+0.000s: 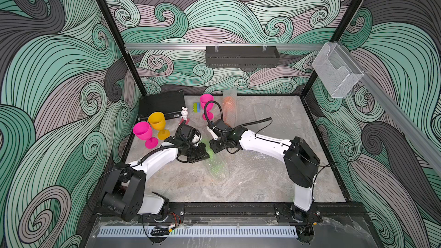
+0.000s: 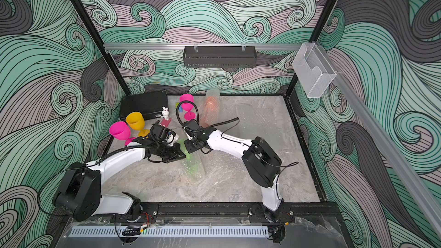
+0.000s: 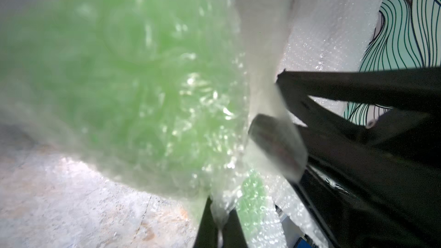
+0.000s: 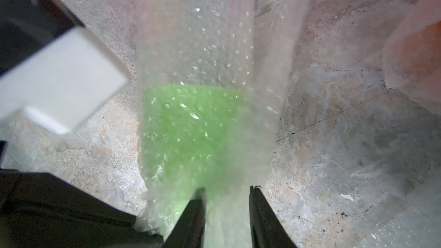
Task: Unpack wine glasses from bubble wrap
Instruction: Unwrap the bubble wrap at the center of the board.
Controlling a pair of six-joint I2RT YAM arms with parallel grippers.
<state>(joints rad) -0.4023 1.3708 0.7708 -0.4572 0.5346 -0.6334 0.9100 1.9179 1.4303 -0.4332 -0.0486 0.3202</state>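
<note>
Right wrist view: my right gripper (image 4: 228, 201) is part open at the bubble wrap tube (image 4: 210, 44), lime green goblet (image 4: 191, 127) running lengthwise straight ahead; left gripper (image 3: 220, 205) pinches its loose flap.

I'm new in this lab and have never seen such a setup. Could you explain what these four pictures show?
Two white robot arms, the left arm and the right arm, are mounted at the near edge of a stone-patterned table. Two pictures look down from overhead and are almost the same view. The other two come from a close-up camera on each arm's wrist.

Standing unwrapped are a near pink goblet, a yellow goblet and a far pink goblet. An orange goblet at the back is inside wrap. There is also a rabbit figure, a black case and a flat wrap sheet.

Between the arms is a green goblet inside a bubble wrap tube. The left jaws are shut, pinching the wrap. The right jaws are part open at the wrap.
</note>
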